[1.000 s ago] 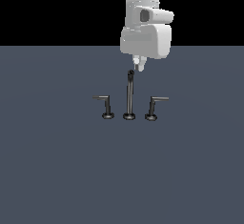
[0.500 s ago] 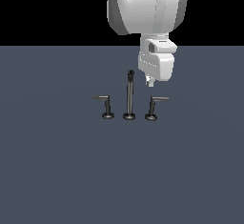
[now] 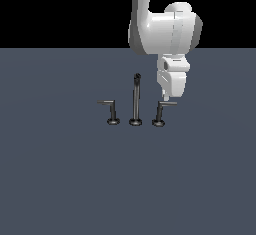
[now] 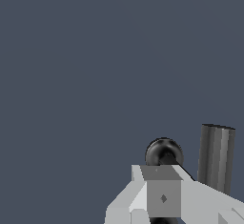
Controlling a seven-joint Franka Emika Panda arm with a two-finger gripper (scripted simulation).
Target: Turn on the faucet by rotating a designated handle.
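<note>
The faucet (image 3: 136,101) is a small dark grey set: a tall thin spout in the middle and a short L-shaped handle on each side. The designated handle (image 3: 160,112) is the one on the exterior view's right, its thin lever pointing right. My gripper (image 3: 164,98) hangs just above that lever, almost touching it, with its fingers together and nothing held. In the wrist view the white fingers (image 4: 163,197) partly cover a dark round part of the handle (image 4: 163,150). A grey ribbed cylinder (image 4: 217,157) stands beside it.
The twin handle (image 3: 111,111), with its lever pointing left, stands on the other side of the spout. All three pieces rest on a flat blue-grey floor (image 3: 75,179). The white arm (image 3: 165,29) comes down from above.
The arm has swung toward the exterior view's right and lowered. The gripper went from above the spout to just over the right handle's lever. The faucet pieces have not moved.
</note>
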